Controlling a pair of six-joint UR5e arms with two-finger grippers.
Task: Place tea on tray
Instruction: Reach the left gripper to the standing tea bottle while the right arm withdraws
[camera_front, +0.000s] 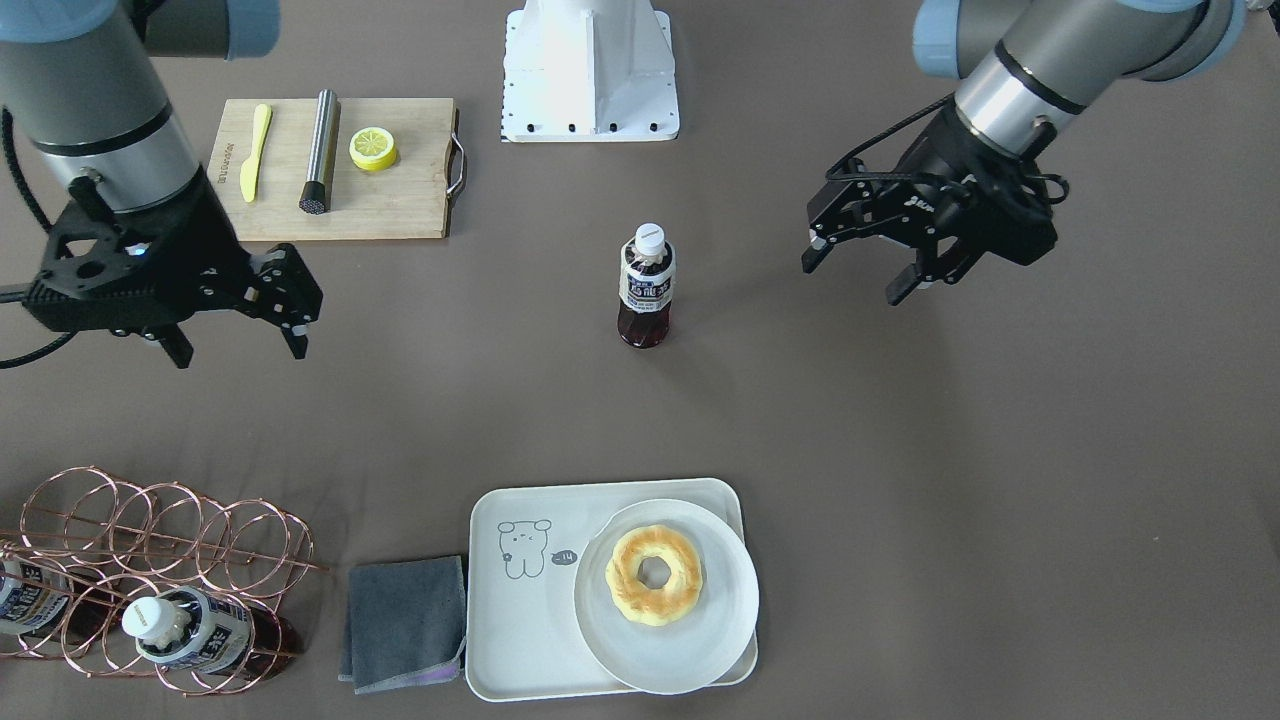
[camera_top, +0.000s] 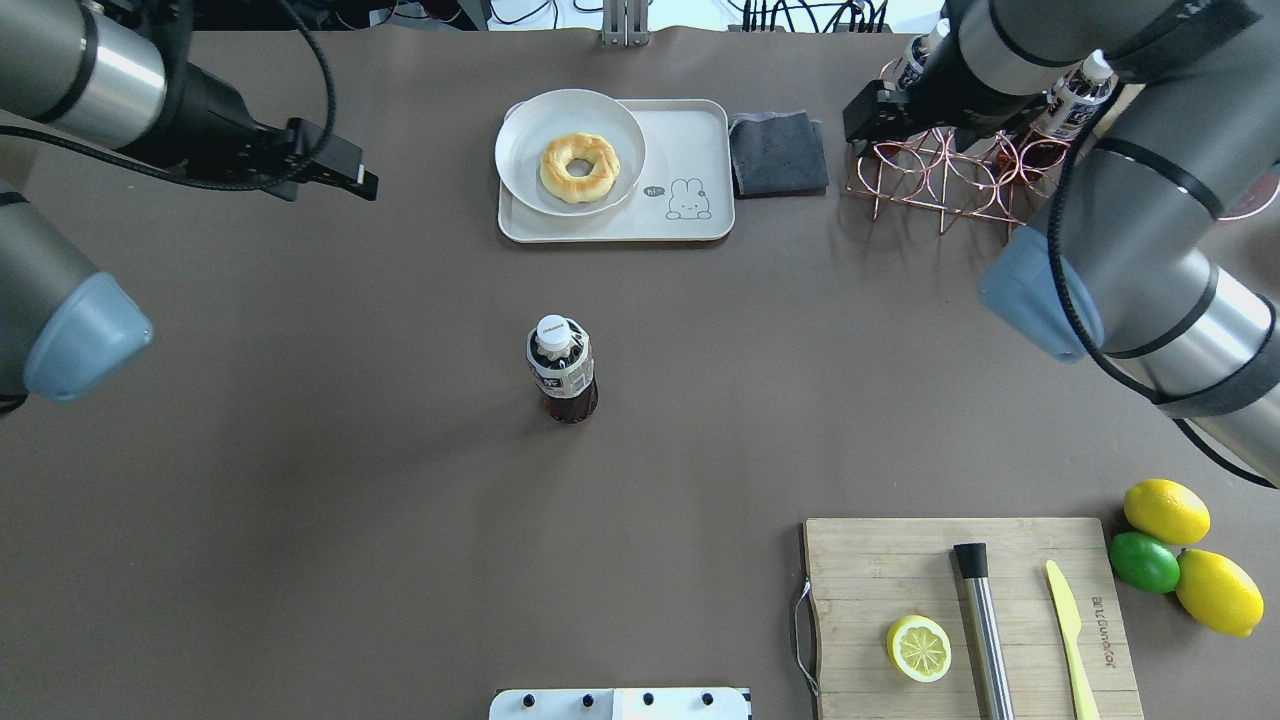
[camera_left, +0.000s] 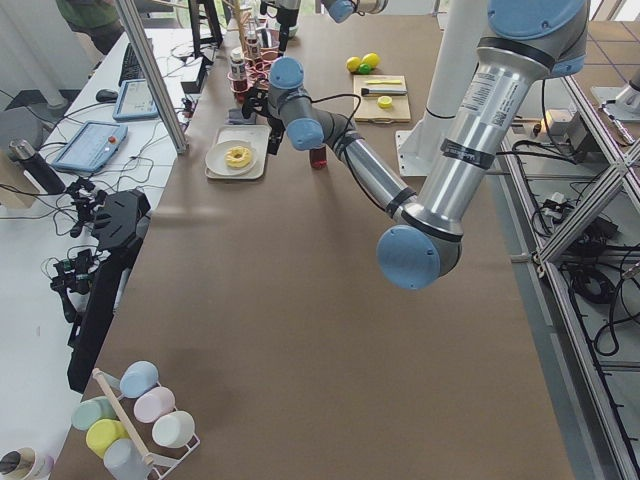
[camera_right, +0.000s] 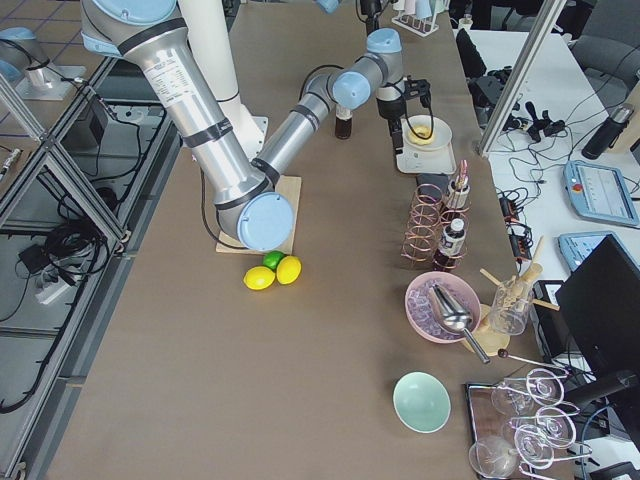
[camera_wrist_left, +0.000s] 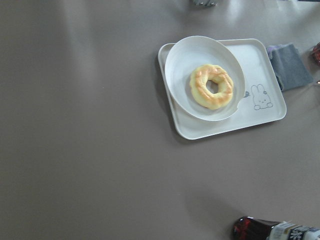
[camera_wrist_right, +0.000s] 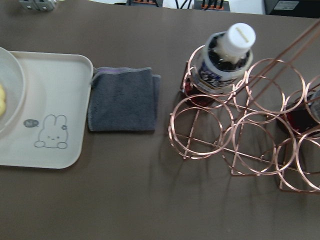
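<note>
Tea (camera_front: 646, 285) stands upright on the table (camera_front: 900, 450), between the two arms and well apart from the tray (camera_front: 520, 620). A plate (camera_front: 680, 660) with a doughnut (camera_front: 655, 575) lies on the tray. Left pincer (camera_front: 852, 279) and right pincer (camera_front: 240, 350) hang to either side, fingers spread, apparently holding nothing.

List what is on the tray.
A round white plate with a ring doughnut sits on the tray; beside it, bare surface with a small drawing. The plate hides part of the tray beneath it. The tea stands off it.
</note>
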